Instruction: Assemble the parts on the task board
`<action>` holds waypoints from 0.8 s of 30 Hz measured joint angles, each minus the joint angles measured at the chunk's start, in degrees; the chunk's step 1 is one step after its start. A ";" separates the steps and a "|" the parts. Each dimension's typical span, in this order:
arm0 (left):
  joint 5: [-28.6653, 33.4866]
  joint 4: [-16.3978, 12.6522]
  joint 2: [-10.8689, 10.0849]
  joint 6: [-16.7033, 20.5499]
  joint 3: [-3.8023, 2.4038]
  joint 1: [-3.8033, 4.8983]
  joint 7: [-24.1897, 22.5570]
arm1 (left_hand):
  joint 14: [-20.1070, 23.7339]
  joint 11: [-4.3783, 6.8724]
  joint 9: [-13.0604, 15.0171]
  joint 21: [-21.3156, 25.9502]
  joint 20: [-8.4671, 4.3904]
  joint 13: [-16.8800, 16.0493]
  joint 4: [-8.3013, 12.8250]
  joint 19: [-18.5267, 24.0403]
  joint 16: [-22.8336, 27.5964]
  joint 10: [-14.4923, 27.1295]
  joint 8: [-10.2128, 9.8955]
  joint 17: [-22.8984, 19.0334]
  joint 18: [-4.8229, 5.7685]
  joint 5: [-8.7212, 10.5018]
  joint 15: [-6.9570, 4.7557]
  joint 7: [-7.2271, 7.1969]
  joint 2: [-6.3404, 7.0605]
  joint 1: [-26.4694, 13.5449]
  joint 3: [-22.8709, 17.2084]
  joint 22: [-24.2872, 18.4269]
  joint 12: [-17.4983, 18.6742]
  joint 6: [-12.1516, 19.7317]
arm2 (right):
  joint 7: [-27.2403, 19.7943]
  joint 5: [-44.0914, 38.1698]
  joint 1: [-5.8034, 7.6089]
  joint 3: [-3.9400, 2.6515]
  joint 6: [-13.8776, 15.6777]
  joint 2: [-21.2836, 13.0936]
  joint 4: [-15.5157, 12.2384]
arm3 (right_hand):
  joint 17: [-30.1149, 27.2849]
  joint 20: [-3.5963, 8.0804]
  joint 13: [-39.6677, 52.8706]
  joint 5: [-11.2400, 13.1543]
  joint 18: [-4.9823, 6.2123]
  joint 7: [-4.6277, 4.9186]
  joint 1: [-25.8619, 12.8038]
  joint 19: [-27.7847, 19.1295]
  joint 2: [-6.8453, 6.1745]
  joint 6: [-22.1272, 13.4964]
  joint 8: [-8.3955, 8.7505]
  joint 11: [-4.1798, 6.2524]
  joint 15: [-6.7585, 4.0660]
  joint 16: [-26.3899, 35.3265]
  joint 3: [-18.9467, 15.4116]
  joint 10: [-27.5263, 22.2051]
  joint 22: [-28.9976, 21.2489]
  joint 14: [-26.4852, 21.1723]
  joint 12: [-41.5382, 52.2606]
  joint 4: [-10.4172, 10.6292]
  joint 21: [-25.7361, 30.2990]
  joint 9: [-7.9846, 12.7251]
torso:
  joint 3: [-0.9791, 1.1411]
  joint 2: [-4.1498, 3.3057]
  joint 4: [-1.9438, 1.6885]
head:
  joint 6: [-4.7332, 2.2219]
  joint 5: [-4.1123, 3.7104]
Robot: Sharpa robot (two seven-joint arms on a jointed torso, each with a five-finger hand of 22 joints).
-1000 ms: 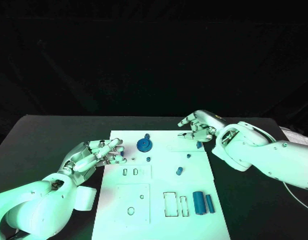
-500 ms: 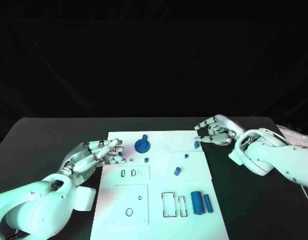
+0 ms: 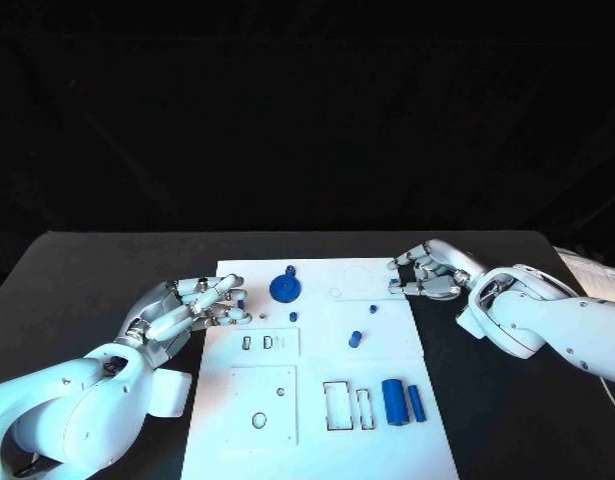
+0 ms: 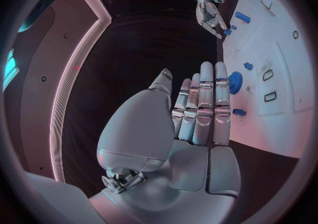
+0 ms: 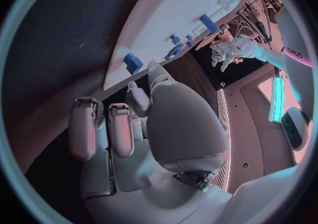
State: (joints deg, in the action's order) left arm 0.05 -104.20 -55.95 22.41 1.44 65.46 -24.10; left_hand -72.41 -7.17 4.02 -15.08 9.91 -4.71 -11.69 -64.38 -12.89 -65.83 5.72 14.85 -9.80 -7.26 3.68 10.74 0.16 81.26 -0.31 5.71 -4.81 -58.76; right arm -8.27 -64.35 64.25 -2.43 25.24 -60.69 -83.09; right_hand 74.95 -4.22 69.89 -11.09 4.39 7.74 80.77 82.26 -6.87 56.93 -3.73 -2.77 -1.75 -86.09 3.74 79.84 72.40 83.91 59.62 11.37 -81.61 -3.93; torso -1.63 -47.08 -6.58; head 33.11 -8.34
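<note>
At left edge of task board (image 3: 271,400), left hand (image 3: 192,310) flat, fingers together, empty. Centre: blue parts (image 3: 395,402) scattered, unassembled. At right edge, right hand (image 3: 425,270) curled beside small blue piece (image 3: 395,284), grip unclear. Risk: nudging piece off board.

I read the task board (image 3: 290,400) as smooth matt white plastic, the parts (image 3: 394,401) as glossy blue plastic, the table (image 3: 98,280) as matt black; both hands (image 3: 192,308) (image 3: 425,270) look satin silver metal.

White task board (image 3: 322,400), blue parts (image 3: 287,288) (black table (image 3: 105,270)).
</note>
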 measured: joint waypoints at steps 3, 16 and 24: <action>0.00 0.04 0.00 0.00 0.00 0.00 0.00 | 0.00 0.00 0.00 0.00 0.00 0.00 0.00 0.00 0.00 0.00 0.00 0.00 0.00 0.00 0.00 0.00 0.00 0.00 0.00 0.00 0.00 0.00 | -0.09 -0.06 -0.10 -0.01 -0.22 -0.01 0.08 | 0.00 0.00 0.18 0.00 0.00 0.00 0.24 0.00 0.24 0.00 0.00 0.00 0.00 0.00 0.00 0.00 0.00 0.00 0.18 0.00 0.00 -0.03 | 0.00 0.01 -0.07 | 0.07 -0.03; 0.00 0.12 -0.02 0.01 0.00 0.00 0.02 | 0.22 0.00 0.00 0.00 0.00 0.00 0.00 0.00 0.29 0.00 0.00 0.11 0.00 0.00 0.21 0.00 0.00 0.00 0.00 -0.05 0.00 0.00 | -0.26 -0.46 -0.65 -0.02 -1.24 0.02 0.95 | -0.01 0.00 0.57 0.00 0.00 -0.48 1.45 0.00 1.45 2.36 -0.60 0.13 0.00 0.00 0.49 0.14 0.34 0.00 0.67 -0.82 0.00 -0.30 | -0.03 0.04 -0.07 | 0.27 0.07; 0.00 0.13 0.00 0.01 0.00 0.00 0.02 | 0.22 0.00 0.00 0.00 0.00 0.00 0.00 0.00 0.29 0.00 0.00 0.10 0.00 0.00 0.21 0.00 0.00 0.00 0.00 -0.05 0.00 0.00 | -0.30 -0.73 -0.74 -0.01 -1.63 0.20 1.36 | -0.02 0.00 1.02 1.59 0.00 -0.79 2.60 0.00 2.60 4.49 -0.89 0.53 -0.01 -0.23 1.58 0.12 0.78 0.01 0.90 -1.91 0.00 -0.42 | -0.03 0.08 -0.09 | 0.50 0.12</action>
State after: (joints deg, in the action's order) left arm 0.05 -104.07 -55.95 22.42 1.44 65.46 -24.07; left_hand -72.19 -7.17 4.03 -15.08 9.91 -4.72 -11.69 -64.39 -12.60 -65.83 5.72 14.95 -9.81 -7.25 3.89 10.74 0.16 81.26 -0.31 5.67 -4.81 -58.76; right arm -8.57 -65.08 63.51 -2.44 23.62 -60.48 -81.73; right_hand 74.93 -4.22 70.91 -9.50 4.39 6.96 83.36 82.26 -4.27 61.42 -4.63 -2.25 -1.75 -86.33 5.32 79.95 73.18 83.92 60.52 9.46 -81.61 -4.35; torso -1.66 -47.01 -6.66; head 33.61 -8.22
